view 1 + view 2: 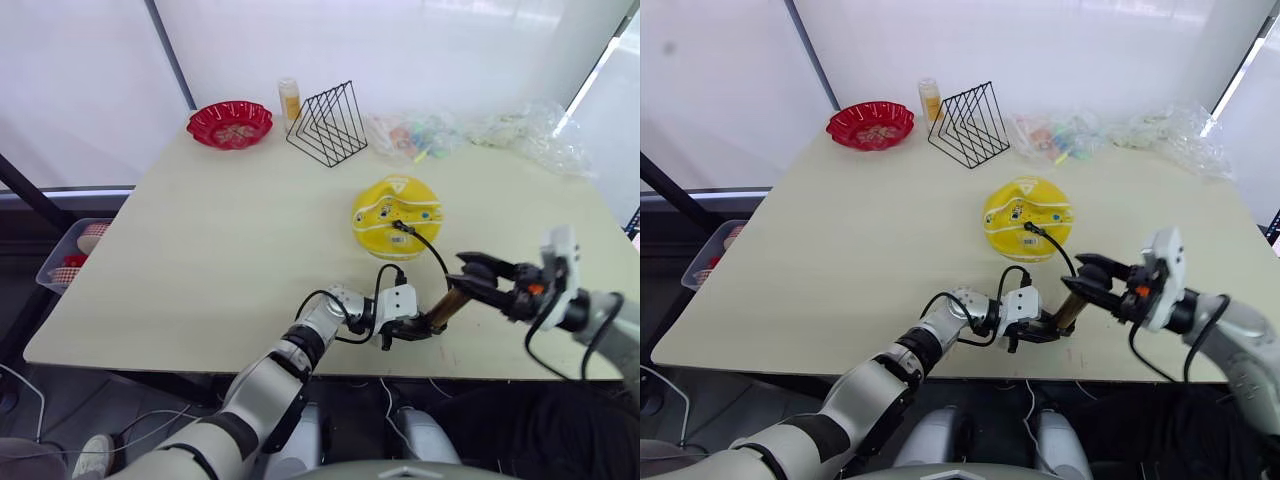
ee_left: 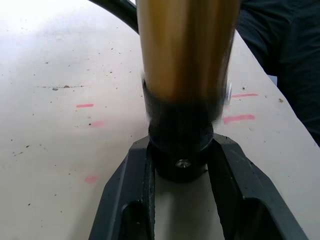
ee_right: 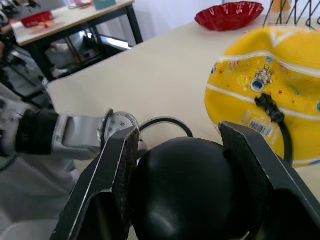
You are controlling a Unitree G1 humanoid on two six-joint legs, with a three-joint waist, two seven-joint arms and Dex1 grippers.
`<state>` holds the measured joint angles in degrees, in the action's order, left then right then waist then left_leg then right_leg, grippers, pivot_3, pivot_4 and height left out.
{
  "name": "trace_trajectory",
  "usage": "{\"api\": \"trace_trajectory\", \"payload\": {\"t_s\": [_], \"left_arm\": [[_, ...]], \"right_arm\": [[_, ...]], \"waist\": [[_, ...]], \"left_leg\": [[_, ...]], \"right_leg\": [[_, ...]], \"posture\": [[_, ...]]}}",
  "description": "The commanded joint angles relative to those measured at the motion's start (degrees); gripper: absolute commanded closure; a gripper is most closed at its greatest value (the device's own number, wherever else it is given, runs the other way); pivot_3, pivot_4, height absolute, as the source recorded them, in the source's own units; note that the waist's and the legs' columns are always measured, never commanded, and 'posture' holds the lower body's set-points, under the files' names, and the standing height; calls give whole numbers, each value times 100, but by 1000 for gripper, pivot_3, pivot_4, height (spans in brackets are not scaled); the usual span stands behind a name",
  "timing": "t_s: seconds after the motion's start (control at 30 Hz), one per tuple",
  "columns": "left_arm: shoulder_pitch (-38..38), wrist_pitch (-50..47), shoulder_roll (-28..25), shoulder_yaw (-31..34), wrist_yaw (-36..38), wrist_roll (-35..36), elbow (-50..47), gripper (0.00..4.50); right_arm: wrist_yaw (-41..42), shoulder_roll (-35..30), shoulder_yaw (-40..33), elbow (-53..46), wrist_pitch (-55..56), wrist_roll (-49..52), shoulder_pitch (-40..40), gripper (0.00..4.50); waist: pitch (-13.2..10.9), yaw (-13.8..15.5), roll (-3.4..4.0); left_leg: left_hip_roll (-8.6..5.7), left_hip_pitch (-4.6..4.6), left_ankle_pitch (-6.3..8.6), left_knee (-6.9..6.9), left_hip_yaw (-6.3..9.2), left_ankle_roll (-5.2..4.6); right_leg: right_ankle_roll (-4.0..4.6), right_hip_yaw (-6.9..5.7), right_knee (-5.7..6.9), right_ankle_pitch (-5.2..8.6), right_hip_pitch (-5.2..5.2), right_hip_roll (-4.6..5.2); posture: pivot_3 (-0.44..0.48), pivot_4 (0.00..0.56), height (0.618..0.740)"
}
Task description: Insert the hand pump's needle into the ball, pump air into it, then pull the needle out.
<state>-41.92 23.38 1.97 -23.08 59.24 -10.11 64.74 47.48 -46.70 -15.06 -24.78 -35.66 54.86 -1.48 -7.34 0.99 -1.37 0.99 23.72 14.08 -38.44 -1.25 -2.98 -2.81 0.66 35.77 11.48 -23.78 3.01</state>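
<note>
A pale beige table (image 1: 200,250) is carrying a row of things along its far edge. A red scalloped bowl (image 1: 230,124) is sitting toward the far left corner, with a flower pattern on its bottom. Just beside it, a small yellow bottle (image 1: 289,99) is standing upright, and a black wire rack (image 1: 327,124) is standing next to the bottle. Crumpled clear plastic bags (image 1: 520,132) holding colourful bits are lying further right. A clear bin (image 1: 78,250) with red-and-white contents is sitting below the table's left side.
</note>
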Motion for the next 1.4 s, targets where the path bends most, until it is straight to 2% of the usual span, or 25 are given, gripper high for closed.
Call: {"api": "trace_trajectory", "payload": {"t_s": [0.03, 0.2, 0.4, 0.5, 0.73, 0.97, 1.27, 1.33, 1.4], "left_arm": [[249, -239, -147, -245, -1, -411, 467, 3467], [245, -237, -143, -248, 19, -423, 477, 3467], [232, -236, -144, -242, 26, -421, 484, 3467], [223, -233, -140, -240, 20, -422, 491, 3467], [199, -234, -127, -240, 7, -424, 497, 3467], [188, -240, -113, -231, 0, -415, 508, 3467], [185, -214, -111, -180, -22, -426, 509, 3467], [189, -205, -111, -173, -23, -426, 516, 3467], [184, -195, -110, -176, -21, -436, 531, 3467]], "right_arm": [[-40, -206, -748, -437, -227, 810, -298, 2437], [-342, -1054, -1689, -128, -1027, 2283, -1020, 2437], [-832, -1465, -2066, 210, -1462, 3131, -1569, 2437], [-908, -1438, -2048, 144, -1546, 3160, -1500, 2437], [-558, -754, -1437, -563, -1041, 1890, -713, 2437], [350, -69, -25, -378, 348, -282, 261, 2437], [473, 616, 1060, 563, 1205, -1601, 763, 2437], [509, 668, 1116, 692, 1387, -1799, 774, 2437], [456, 656, 871, 559, 1332, -1621, 649, 2437]], "waist": [[-2, 15, -4], [-23, 13, 13], [-31, 18, 10], [-38, 19, 6], [-36, 5, -2], [15, -17, -57], [46, -15, -78], [48, -14, -82], [53, -14, -74]], "left_leg": [[0, 5, 0, 0, 5, 0], [-12, 13, 6, 1, -3, -12], [-11, 16, 8, 3, 3, -14], [-12, 17, 8, 3, 2, -14], [-11, 13, 12, 3, 4, -20], [-6, -1, 12, 1, 10, -19], [-1, -7, 13, 2, 14, -17], [-1, -7, 14, 1, 12, -17], [-1, -6, 14, 1, 14, -17]], "right_leg": [[2, -9, -1, 1, -2, -1], [-8, -4, -7, 9, -4, 11], [-8, -8, -14, 10, -3, 13], [-8, -8, -14, 10, -3, 16], [-13, -9, -17, 12, 2, 14], [-32, -14, -15, 24, 13, 9], [-12, -18, -16, 13, 14, 14], [-12, -16, -16, 12, 13, 17], [-12, -18, -16, 13, 13, 17]], "posture": [[0, 150, 737], [0, 150, 737], [0, 150, 737], [0, 150, 737], [0, 150, 737], [0, 150, 737], [0, 150, 737], [0, 150, 737], [0, 150, 737]]}}
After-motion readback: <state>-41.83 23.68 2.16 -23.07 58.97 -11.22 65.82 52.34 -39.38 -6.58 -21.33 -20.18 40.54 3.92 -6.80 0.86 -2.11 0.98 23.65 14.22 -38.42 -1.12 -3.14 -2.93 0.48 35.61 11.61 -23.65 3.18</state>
